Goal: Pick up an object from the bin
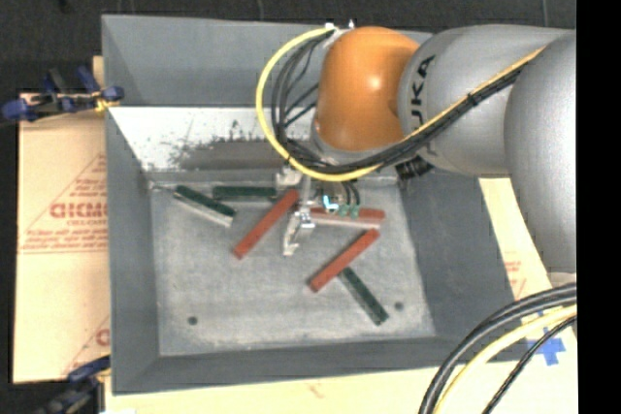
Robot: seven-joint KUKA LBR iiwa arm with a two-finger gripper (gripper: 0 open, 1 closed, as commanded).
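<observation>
Hanging low over the middle of the grey bin (223, 305), the claw (297, 233) sits just beside the upper end of a red-brown stick (260, 228); that stick lies to the claw's left in the view, flat on the floor, its long axis slanting from lower left up to upper right; whether the claw is released or clenched I cannot tell, and nothing shows plainly as gripped. On the claw's other side a pale red stick (349, 217) runs nearly level, close by; below it a second red-brown stick (343, 261) slants much as the first does, with a dark green stick (365, 297) just beyond it toward the near right corner; two more green sticks (206, 203) lie close together by the back left wall. As I judge it, a grip on the nearest stick would have to close across its narrow width, square to that slant. The floor is flat and bare to the left and front, so there is room there, while the right side is crowded.
</observation>
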